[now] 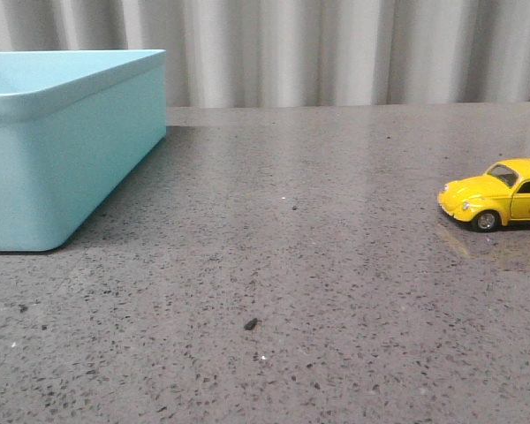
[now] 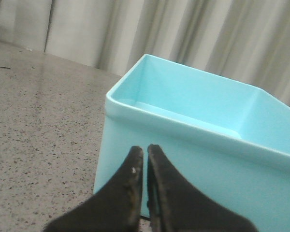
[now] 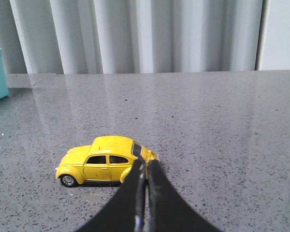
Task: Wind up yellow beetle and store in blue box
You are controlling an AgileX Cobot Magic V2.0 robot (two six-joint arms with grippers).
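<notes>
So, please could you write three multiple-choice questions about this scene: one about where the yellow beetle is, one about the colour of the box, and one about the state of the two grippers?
1. Where does the yellow beetle stand?
A. Inside the blue box
B. On the table, at the right of the front view
C. Held in the left gripper

2. What colour is the blue box?
A. Dark navy
B. Pale turquoise
C. Grey-blue with stripes

3. How are the two grippers?
A. Both shut, holding nothing
B. Both wide open
C. The right one shut on the beetle

Answers:
1 B: the car sits on all its wheels on the grey table, well apart from the box.
2 B: its walls and rim are one plain light turquoise.
3 A: the left gripper and the right gripper each show their fingers together with nothing between them.
</notes>
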